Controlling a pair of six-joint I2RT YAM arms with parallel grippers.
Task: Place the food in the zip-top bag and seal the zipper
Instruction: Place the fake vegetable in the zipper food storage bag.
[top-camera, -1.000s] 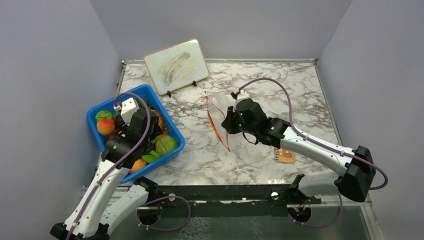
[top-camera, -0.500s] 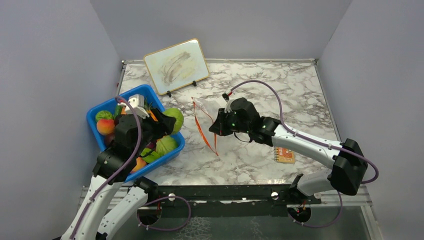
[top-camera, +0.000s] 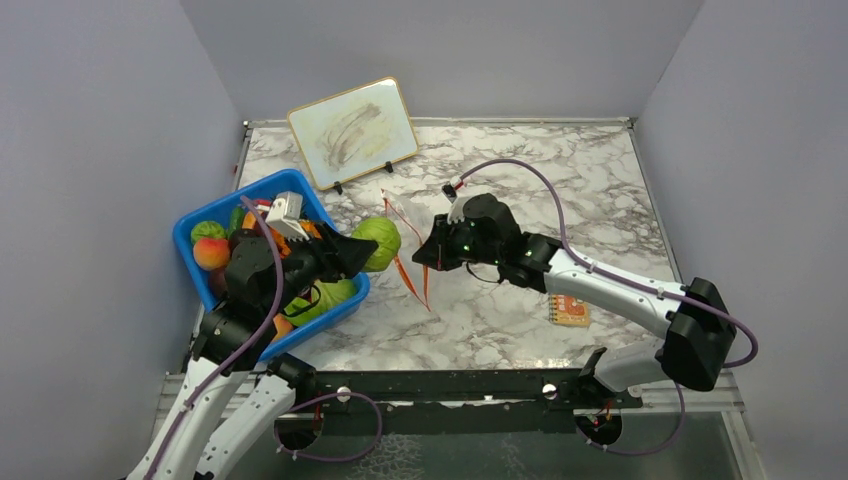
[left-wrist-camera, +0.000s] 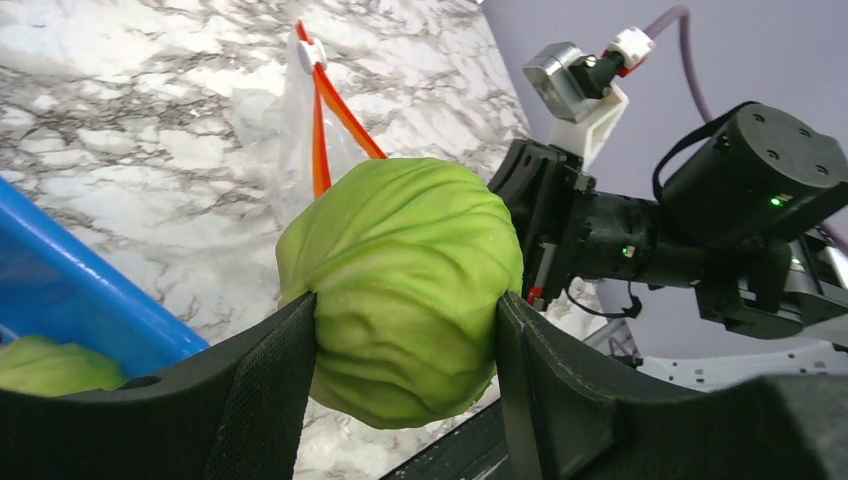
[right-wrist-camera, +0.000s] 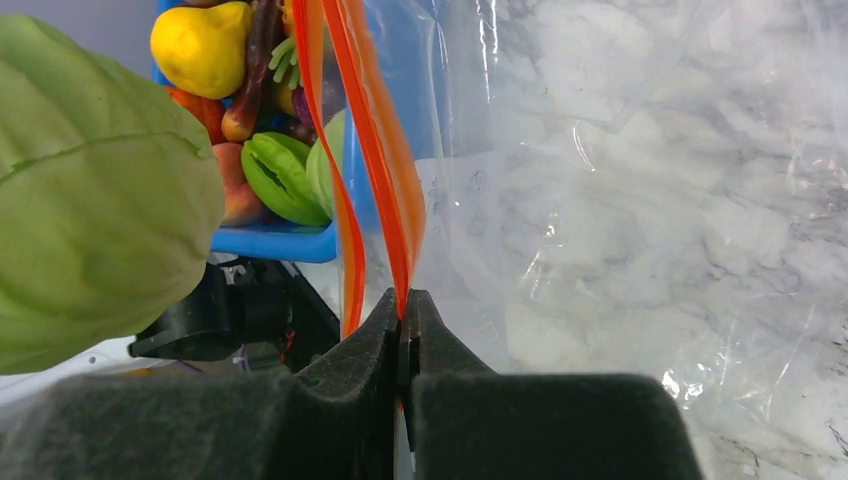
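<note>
At the left edge of the marble surface (top-camera: 560, 200) sits a blue tub (top-camera: 190, 225) heaped with toy food (top-camera: 211, 252) — a peach-coloured fruit, a yellow pear (right-wrist-camera: 203, 45) and a ribbed green piece (right-wrist-camera: 280, 178) among it. Behind the tub, at the back of the surface, a smeared framed whiteboard (top-camera: 352, 130) leans on its stand.

The left arm reaches out over the tub's right rim. The left fingers (left-wrist-camera: 270, 400) grip a green cabbage (left-wrist-camera: 400, 270), one pad pressed to each side, holding it in the air just past the tub.

Just right of the cabbage is the zip-top bag (top-camera: 400, 222), clear and crinkled, held up by its rim with its mouth turned toward the cabbage. The cabbage is just beside that mouth; whether it touches the plastic cannot be told. The zipper (right-wrist-camera: 385, 170) shows as two orange-red strips, parted. The right fingers (right-wrist-camera: 350, 380) are pinched tight on one strip, while the other hangs free beside them. A small white slider (left-wrist-camera: 311, 55) sits at the strip's far end.

Farther right, beside the right forearm, a small orange notebook-like item (top-camera: 571, 311) lies flat on the surface.
</note>
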